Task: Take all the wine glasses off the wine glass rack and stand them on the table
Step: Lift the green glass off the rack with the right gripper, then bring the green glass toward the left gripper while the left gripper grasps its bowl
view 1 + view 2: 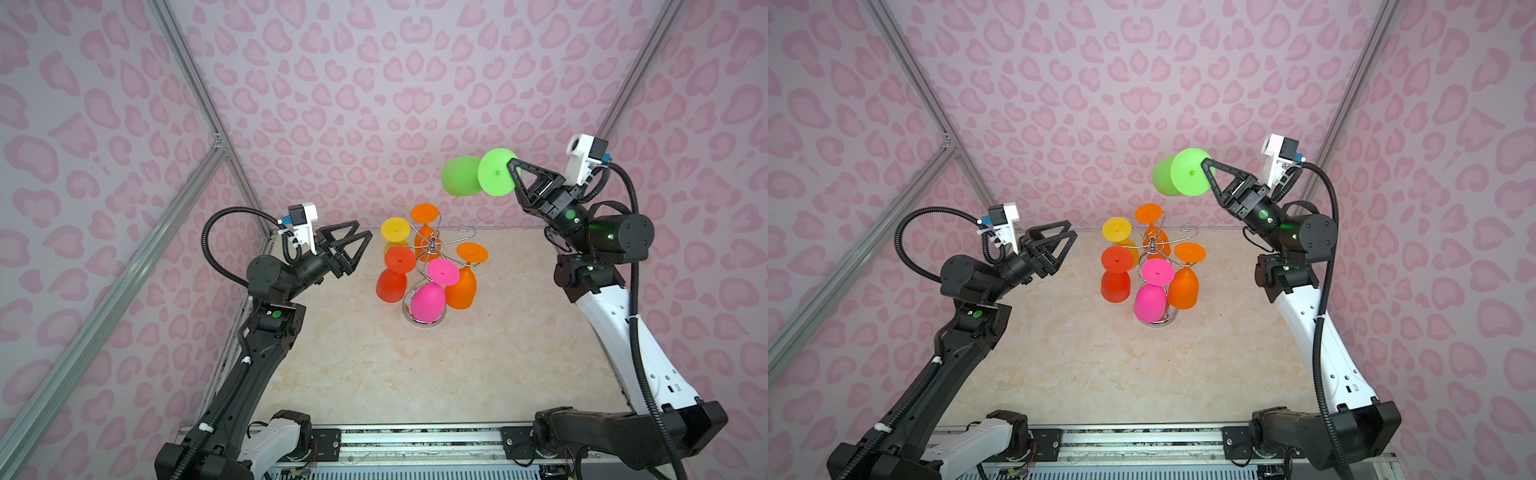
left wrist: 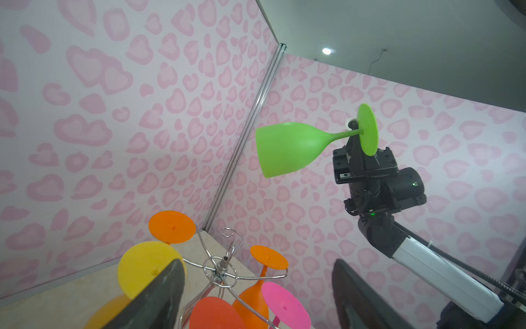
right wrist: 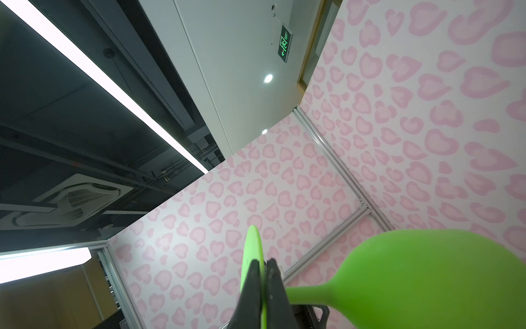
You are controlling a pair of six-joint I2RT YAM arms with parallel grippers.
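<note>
right gripper [image 1: 514,166]: clamped on the rim of the foot of the green wine glass [image 1: 459,176]; jaws nearly together with only the thin disc between them, clear in the right wrist view [image 3: 263,263].
green wine glass: off the rack, in the air, lying sideways. Stem about level, bowl pointing away from the gripper toward the middle of the cell. Both top views put it above and to the right rear of the rack, well apart from it [image 1: 1185,172]. The left wrist view shows it side-on against the wall [image 2: 287,148].
rack [image 1: 432,245]: chrome wire stand, upright on the table [image 1: 415,374], round base showing under the pink glass.
on rack: five glasses hang bowl-down with feet up: yellow glass [image 1: 395,228], rear orange glass [image 1: 424,214], right orange glass [image 1: 471,253], red glass [image 1: 400,259], pink glass [image 1: 442,272].
bare arm [image 1: 467,228]: one curled wire at the right rear of the rack.
left gripper [image 1: 362,230]: jaws wide, nothing between them. It hovers left of the rack near the yellow glass, touching nothing.
left fingers [image 2: 159,296]: in the left wrist view they frame the rack top [image 2: 220,269].
</note>
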